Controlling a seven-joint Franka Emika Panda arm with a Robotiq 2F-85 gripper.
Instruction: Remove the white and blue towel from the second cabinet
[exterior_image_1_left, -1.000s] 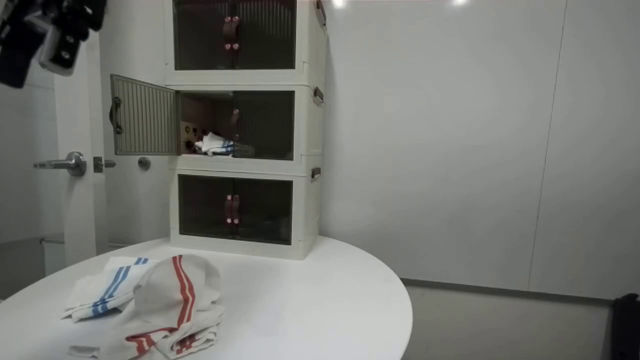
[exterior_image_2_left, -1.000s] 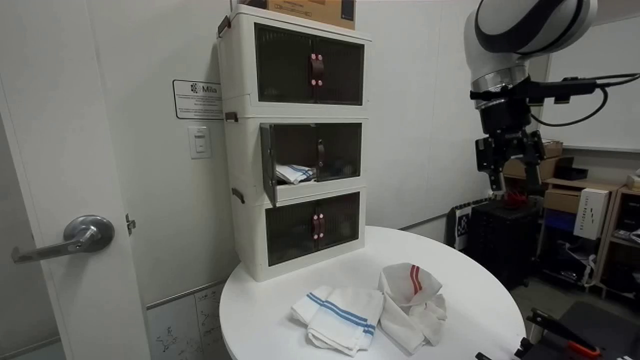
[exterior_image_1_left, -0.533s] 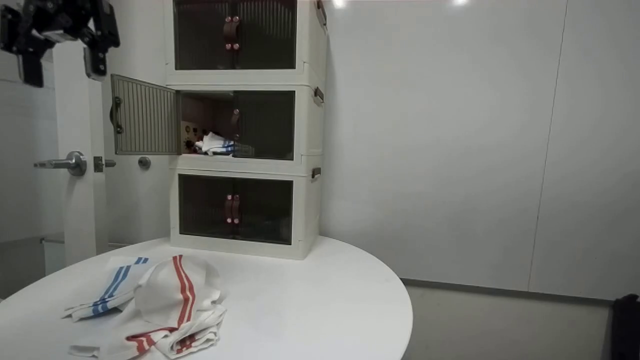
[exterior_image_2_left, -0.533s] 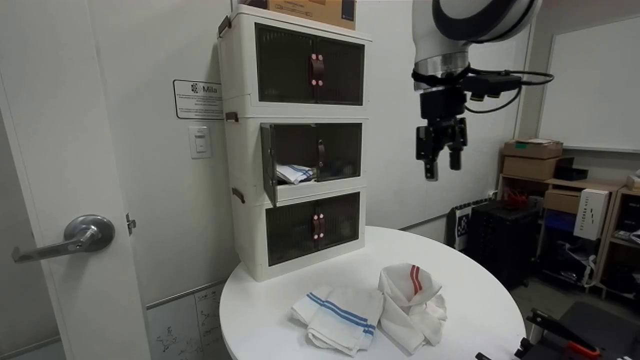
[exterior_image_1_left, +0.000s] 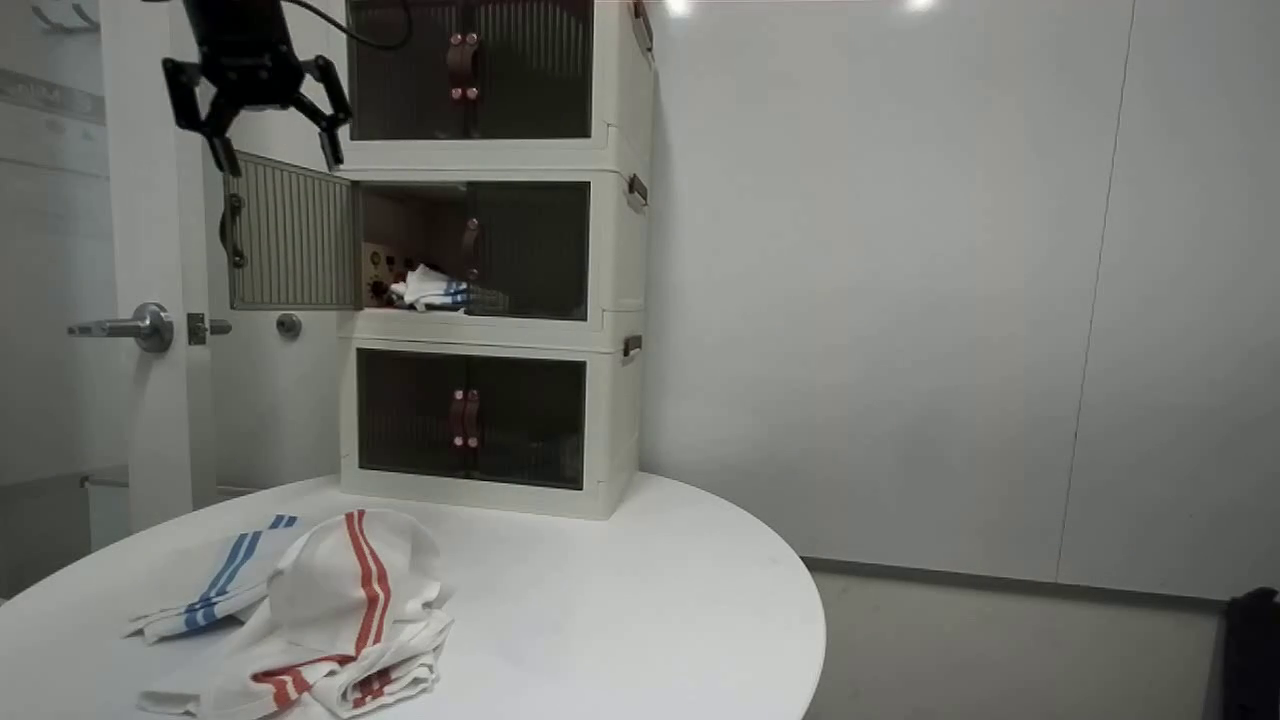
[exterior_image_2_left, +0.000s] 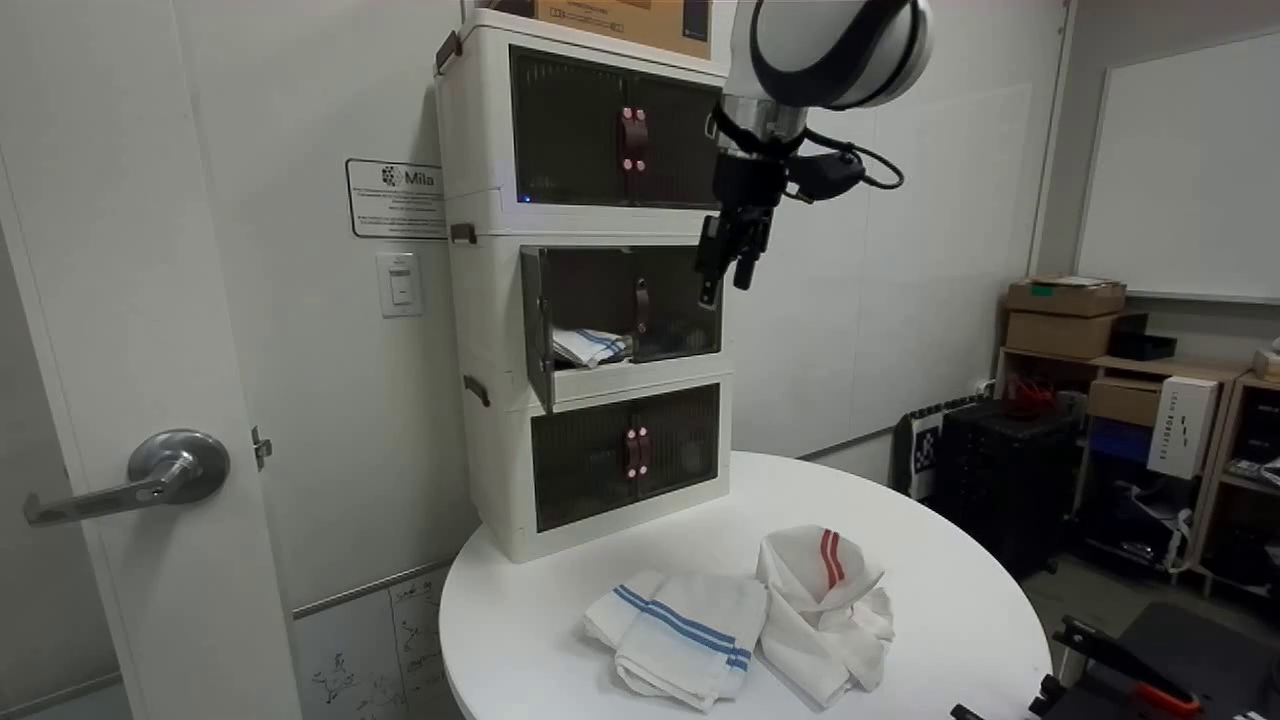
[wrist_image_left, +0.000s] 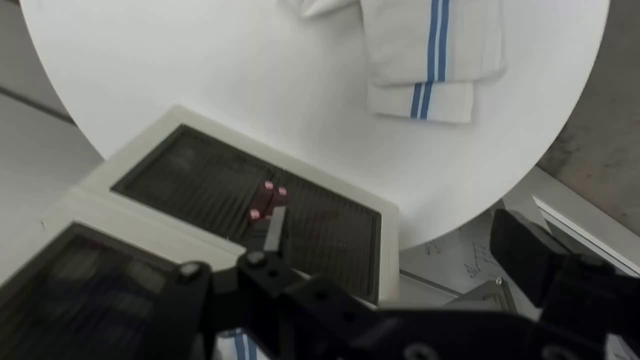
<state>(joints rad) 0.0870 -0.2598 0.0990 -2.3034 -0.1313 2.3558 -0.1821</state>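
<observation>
The second cabinet (exterior_image_1_left: 520, 333), a boxy off-white shell with a smooth, plastic-looking finish, is the middle of a stack of three. Its open door (exterior_image_1_left: 295, 235), a thin grey panel of vertical ribs, stands swung outward. Its closed door (exterior_image_1_left: 535, 250) is dark and smoky, with a brown, leather-like strap handle (exterior_image_1_left: 471, 248) set with shiny round studs.

Inside the second cabinet, in its opened half, lies the white and blue towel (exterior_image_1_left: 435, 290), a soft, loosely folded cloth with narrow blue stripes. Also inside is a tan object (exterior_image_1_left: 378, 262) with dark round marks, too small to name.

The gripper (exterior_image_1_left: 280, 160), black and angular, hangs clear of the second cabinet's interior, at the end of a glossy white arm (exterior_image_2_left: 840, 50); its jaws are spread wide.

Directly above and below the second cabinet are the upper cabinet (exterior_image_1_left: 540, 155) and the lower cabinet (exterior_image_1_left: 618, 430), both with dark doors closed. Lower than the second cabinet and out in front of it, on the round, smooth white tabletop (exterior_image_1_left: 650, 600), lie a flat-folded blue-striped towel (exterior_image_2_left: 680, 640) and a rumpled, humped red-striped towel (exterior_image_2_left: 822, 600).
</observation>
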